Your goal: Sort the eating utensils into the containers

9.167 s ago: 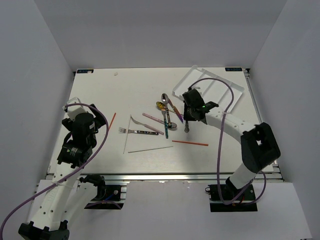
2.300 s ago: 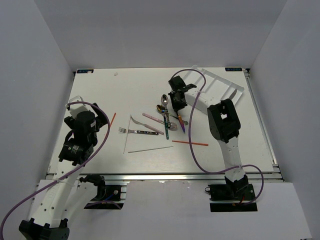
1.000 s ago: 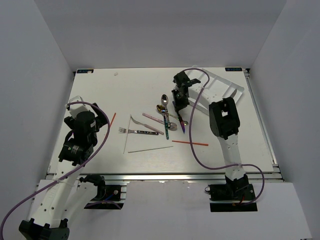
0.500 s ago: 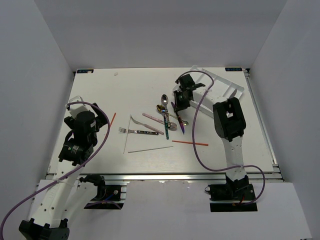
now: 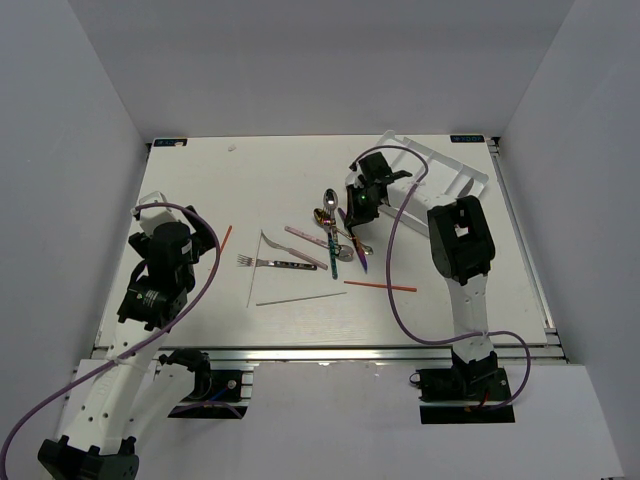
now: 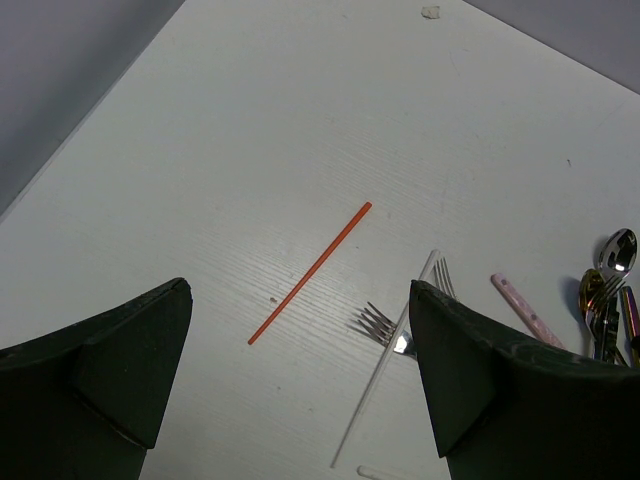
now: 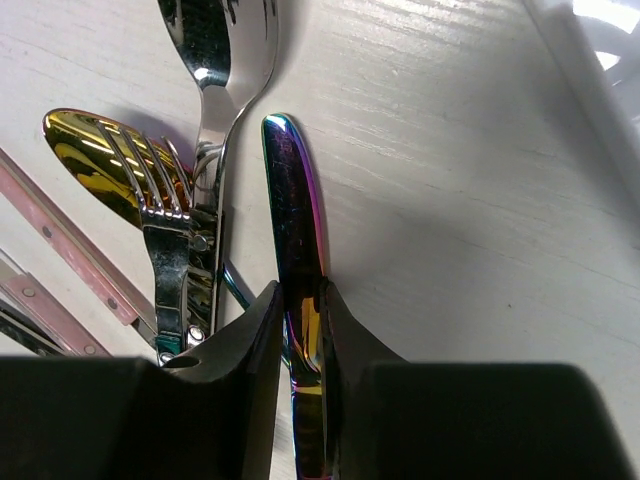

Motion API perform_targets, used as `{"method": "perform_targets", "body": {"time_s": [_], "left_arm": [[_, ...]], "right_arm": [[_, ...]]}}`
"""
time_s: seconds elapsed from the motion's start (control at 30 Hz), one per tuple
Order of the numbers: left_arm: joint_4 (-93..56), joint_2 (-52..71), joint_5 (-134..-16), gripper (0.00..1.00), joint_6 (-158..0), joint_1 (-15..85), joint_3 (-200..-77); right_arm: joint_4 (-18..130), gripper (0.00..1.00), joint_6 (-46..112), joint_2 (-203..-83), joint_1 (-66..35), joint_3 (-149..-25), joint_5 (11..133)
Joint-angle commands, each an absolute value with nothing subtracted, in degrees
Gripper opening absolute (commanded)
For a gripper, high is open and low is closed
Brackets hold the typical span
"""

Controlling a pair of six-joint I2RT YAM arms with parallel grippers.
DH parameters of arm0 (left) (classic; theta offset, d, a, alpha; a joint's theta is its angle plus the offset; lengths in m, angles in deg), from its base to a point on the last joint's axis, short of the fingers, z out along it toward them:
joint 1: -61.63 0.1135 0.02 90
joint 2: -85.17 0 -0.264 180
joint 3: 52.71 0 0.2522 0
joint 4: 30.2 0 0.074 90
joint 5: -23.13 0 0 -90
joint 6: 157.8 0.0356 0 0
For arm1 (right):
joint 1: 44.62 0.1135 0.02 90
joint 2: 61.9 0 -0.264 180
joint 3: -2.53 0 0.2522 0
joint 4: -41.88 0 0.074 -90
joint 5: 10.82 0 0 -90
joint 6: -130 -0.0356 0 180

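My right gripper (image 7: 302, 290) is shut on an iridescent purple knife (image 7: 293, 210), both pads pressing its flat sides; its rounded tip points away from me. From above, this gripper (image 5: 356, 208) hangs over the pile of utensils at mid-table. Beside the knife lie a silver spoon (image 7: 215, 40), a gold spoon (image 7: 90, 160) and a fork (image 7: 165, 200). The white tray (image 5: 440, 168) of containers stands at the back right, with its edge (image 7: 590, 60) in the wrist view. My left gripper (image 6: 300, 290) is open and empty above a red chopstick (image 6: 310, 272).
Spread across the table are a pink-handled utensil (image 5: 305, 235), a fork (image 5: 262, 262), two pale chopsticks (image 5: 300, 298) (image 5: 255, 270), and red chopsticks at the left (image 5: 225, 240) and at mid-table (image 5: 380, 286). The right arm's purple cable (image 5: 390, 260) loops over the table.
The right gripper's jaws have closed onto the purple knife and it has dipped toward the pile. The left arm has not moved.
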State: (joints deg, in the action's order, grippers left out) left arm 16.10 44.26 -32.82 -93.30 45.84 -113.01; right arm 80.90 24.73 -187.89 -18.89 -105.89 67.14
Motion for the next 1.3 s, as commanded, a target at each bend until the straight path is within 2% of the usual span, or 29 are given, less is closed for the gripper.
{"method": "perform_targets", "body": {"time_s": [0.0, 1.27], "left_arm": [[15.6, 44.3, -32.9, 0.98, -92.9, 46.2, -113.0], [15.8, 44.7, -32.5, 0.98, -92.9, 46.2, -113.0]], "right_arm": [[84.3, 0.0, 24.6, -187.6, -18.8, -103.6, 66.6], [80.6, 0.0, 24.8, -179.3, -20.7, -99.5, 64.5]]}}
